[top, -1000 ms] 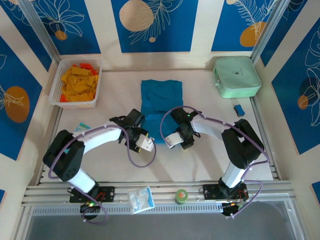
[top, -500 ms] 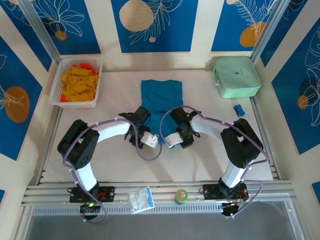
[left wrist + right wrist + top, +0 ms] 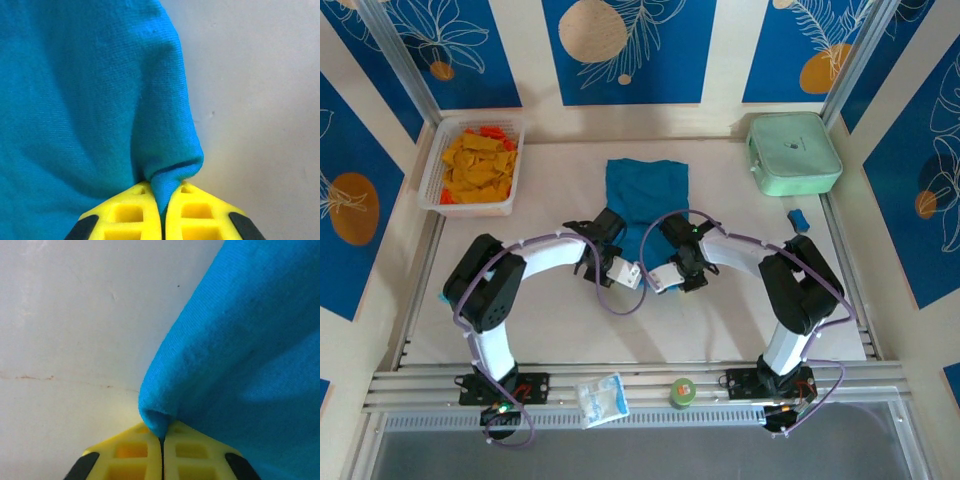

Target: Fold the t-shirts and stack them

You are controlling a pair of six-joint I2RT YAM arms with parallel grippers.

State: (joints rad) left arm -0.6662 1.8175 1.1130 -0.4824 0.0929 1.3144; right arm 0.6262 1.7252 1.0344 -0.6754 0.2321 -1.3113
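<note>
I see one build on both sides: the left arm (image 3: pixel 540 258) and right arm (image 3: pixel 735 250) are white tubular links between bulky black joint housings. A purple-grey cable (image 3: pixel 608 304) hangs in a loose loop just behind the jaws of the left gripper (image 3: pixel 638 272), and a matching cable (image 3: pixel 650 238) arcs behind those of the right gripper (image 3: pixel 658 282). A white block sits right behind each pair of jaws. Up close, the left fingers (image 3: pixel 127 212) are bright yellow moulded plastic with rectangular recessed pockets and black patches at the outer corners. The right fingers (image 3: pixel 195 450) look identical.
</note>
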